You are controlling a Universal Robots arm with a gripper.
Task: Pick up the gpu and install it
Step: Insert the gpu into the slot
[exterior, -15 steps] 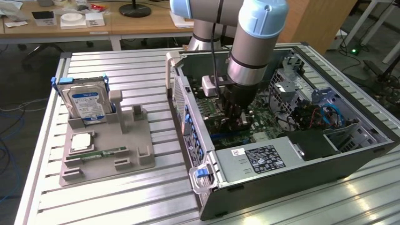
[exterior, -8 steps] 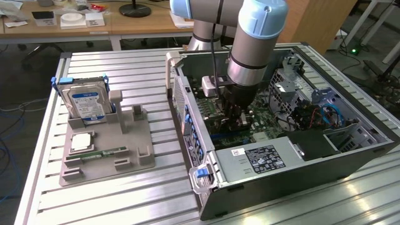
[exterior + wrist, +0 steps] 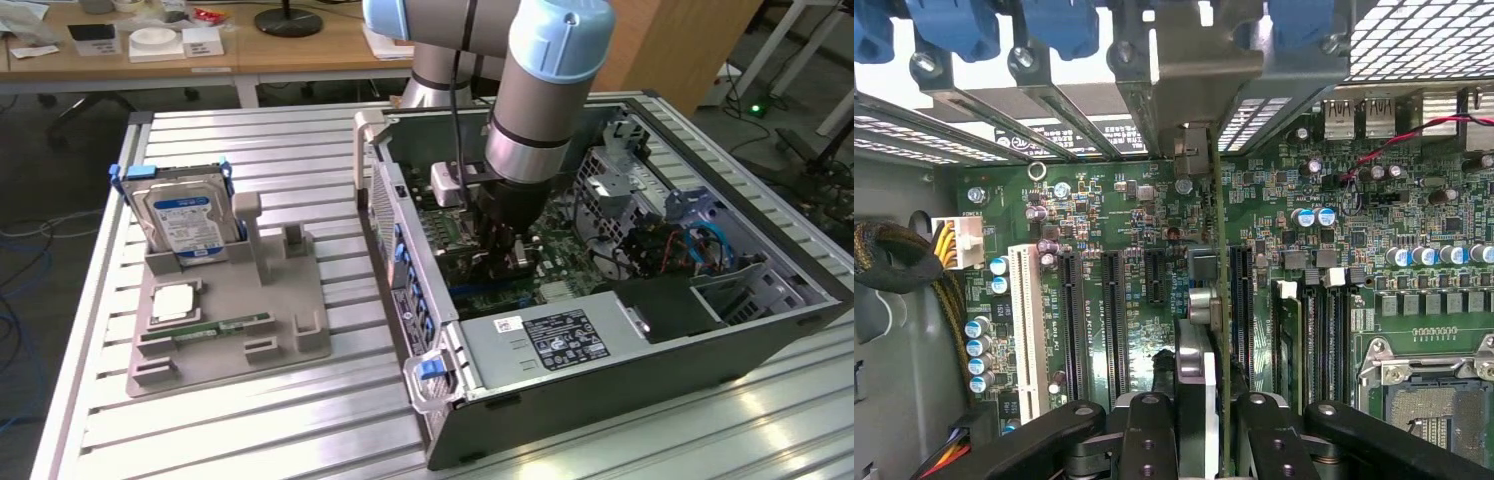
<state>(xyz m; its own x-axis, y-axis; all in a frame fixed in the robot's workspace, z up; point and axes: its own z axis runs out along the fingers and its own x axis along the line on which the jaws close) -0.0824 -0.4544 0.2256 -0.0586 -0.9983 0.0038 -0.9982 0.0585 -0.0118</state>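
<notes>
Inside the case [image 3: 747,330], tool [image 3: 1199,425] clamps gpu [image 3: 1206,330].

The gripper [image 3: 1199,435] squeezes the gpu [image 3: 1216,300] from both sides. The card stands on its thin edge above the green board [image 3: 1114,230]. Its silver bracket [image 3: 1189,70] reaches the case wall.

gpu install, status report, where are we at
Gripper shut on the gpu, card edge-on, inside the open case. Card over the motherboard slots, bracket at the rear openings. Nothing seen blocking.
</notes>
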